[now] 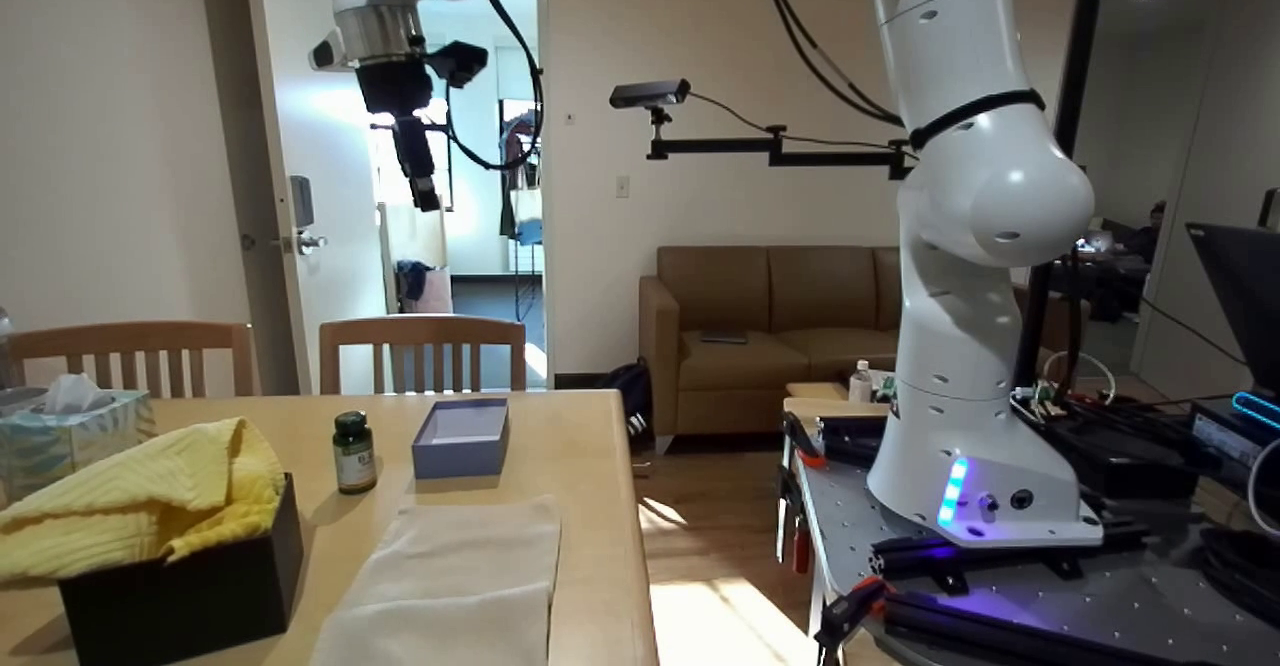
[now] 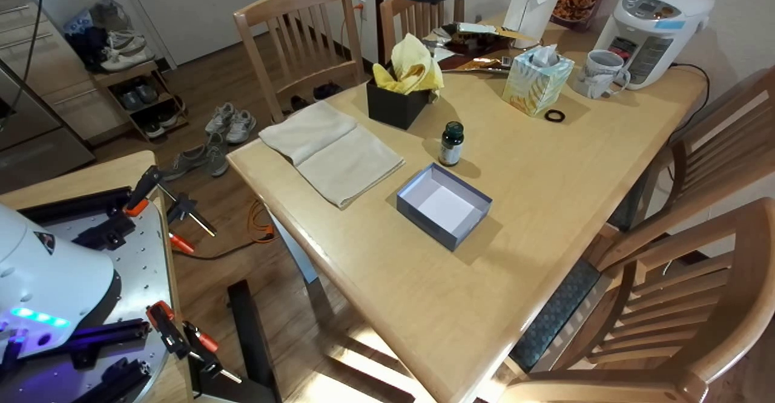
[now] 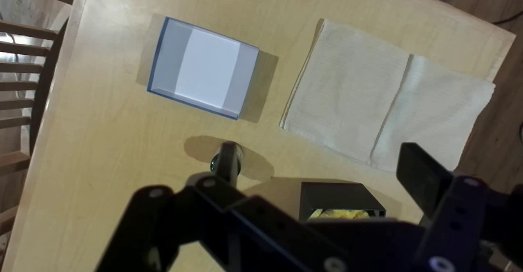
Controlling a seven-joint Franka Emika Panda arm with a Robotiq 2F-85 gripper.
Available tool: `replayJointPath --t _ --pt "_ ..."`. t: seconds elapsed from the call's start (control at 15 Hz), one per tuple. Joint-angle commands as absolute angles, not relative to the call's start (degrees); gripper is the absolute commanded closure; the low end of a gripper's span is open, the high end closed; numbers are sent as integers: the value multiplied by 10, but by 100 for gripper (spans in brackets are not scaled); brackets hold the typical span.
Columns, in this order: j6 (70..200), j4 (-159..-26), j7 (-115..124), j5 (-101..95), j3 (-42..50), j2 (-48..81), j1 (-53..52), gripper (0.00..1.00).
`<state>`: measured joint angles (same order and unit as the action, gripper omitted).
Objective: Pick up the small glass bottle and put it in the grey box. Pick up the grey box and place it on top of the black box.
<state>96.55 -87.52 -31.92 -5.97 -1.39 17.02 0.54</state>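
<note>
The small dark green glass bottle with a green cap and pale label stands upright on the table in both exterior views (image 1: 355, 458) (image 2: 450, 152). In the wrist view a finger partly covers the bottle (image 3: 214, 164). The grey box (image 1: 460, 458) (image 2: 424, 218) is open-topped and empty, beside the bottle; it also shows in the wrist view (image 3: 208, 68). The black box (image 1: 190, 596) (image 2: 393, 108) (image 3: 335, 196) holds a yellow cloth. My gripper (image 1: 428, 204) hangs high above the table; in the wrist view (image 3: 321, 152) its fingers are wide apart with nothing between them.
A folded beige cloth (image 1: 450, 586) (image 2: 348, 158) lies beside the boxes. A tissue box (image 2: 533, 91), a black ring (image 2: 554, 115), a mug (image 2: 599, 73) and a white water boiler (image 2: 657, 34) stand farther along the table. Wooden chairs (image 1: 422, 331) line its side.
</note>
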Motion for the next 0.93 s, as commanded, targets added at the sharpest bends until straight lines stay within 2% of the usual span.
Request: replayJointPath --t 0.0,0.2,0.53,0.87 --pt "1044 -873 -336 -56 -19 207 19 0" --pt "1154 -861 -329 -59 -18 261 25 0" --pt "1254 -849 -325 -63 -19 341 38 0" --pt "1271 -788 -302 -33 -30 424 55 0"
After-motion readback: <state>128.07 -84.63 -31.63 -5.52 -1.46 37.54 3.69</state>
